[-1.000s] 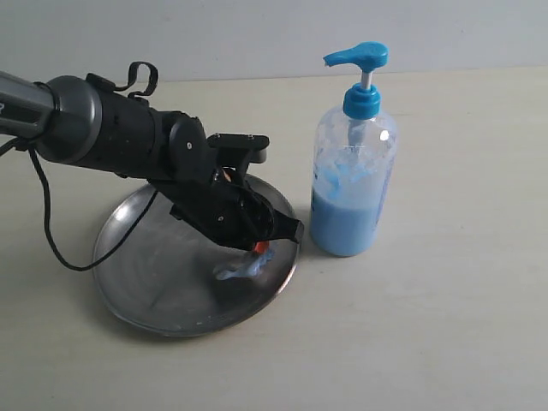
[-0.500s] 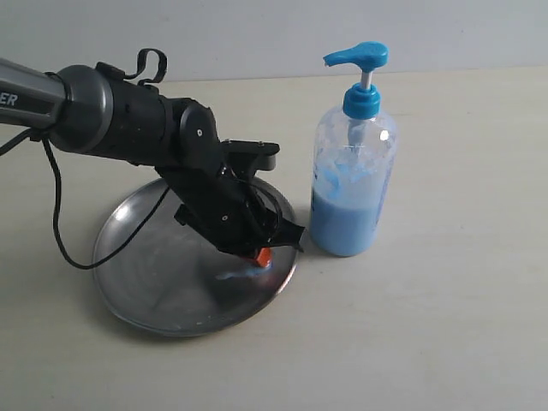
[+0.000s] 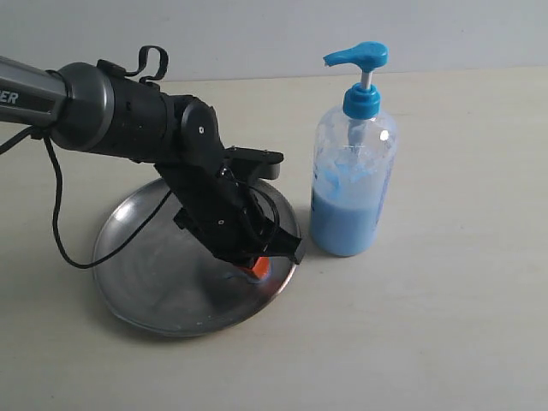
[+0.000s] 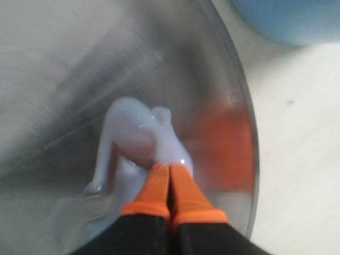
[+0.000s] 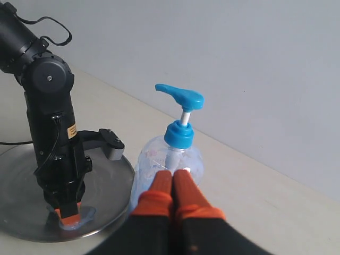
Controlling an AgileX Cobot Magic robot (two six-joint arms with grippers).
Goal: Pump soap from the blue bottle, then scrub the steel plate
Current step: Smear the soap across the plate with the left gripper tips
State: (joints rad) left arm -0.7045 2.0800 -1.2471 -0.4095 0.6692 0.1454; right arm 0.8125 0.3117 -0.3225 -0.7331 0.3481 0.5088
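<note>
The steel plate point(image 3: 145, 274) lies left of the blue bottle point(image 3: 351, 188), which stands upright with its pump head up. My left gripper point(image 3: 259, 267) is shut, its orange fingertips pressed into a pale blue smear of soap point(image 4: 133, 138) near the plate's point(image 4: 69, 64) right rim. In the right wrist view my right gripper point(image 5: 172, 178) is shut and empty, hovering apart from the bottle point(image 5: 175, 159); the left gripper point(image 5: 68, 215) stands on the soap point(image 5: 85, 217) on the plate point(image 5: 21, 212). The right gripper is outside the exterior view.
The cream tabletop point(image 3: 445, 325) spreads around plate and bottle, with a pale wall point(image 3: 274, 34) behind. A black cable point(image 3: 60, 231) hangs from the left arm over the plate's left side.
The left gripper has shifted toward the near right rim of the plate, dragging across the soap smear, which is now mostly hidden under it. Bottle unmoved.
</note>
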